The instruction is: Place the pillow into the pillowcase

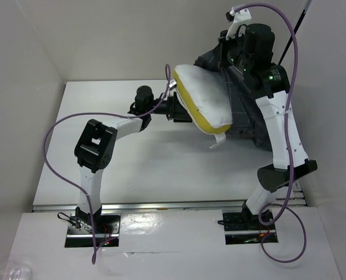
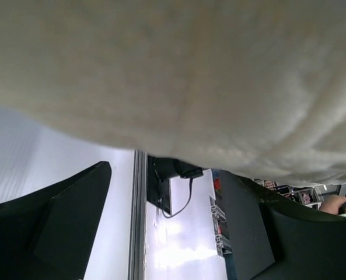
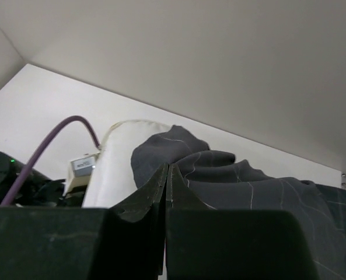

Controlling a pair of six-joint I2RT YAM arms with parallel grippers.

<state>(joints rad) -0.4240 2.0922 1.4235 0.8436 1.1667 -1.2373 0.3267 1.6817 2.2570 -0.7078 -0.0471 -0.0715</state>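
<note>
**Pillow propped at the case, right hand holding cloth**

The large white quilted pillow with the yellow edge band is lifted off the white table, directly ahead of the left hand and against it. This hand's fingers are spread, with the pillow lying over them rather than between them. The pillow's long axis runs across that hand's reach. Beyond the pillow's far side, the dark charcoal checked pillowcase hangs from the raised right hand, whose fingers are pressed together, apparently pinching a fold. Some cloth already drapes over the pillow's far edge. The left hand is nearer, so any push forward into the case likely falls to it.
</note>
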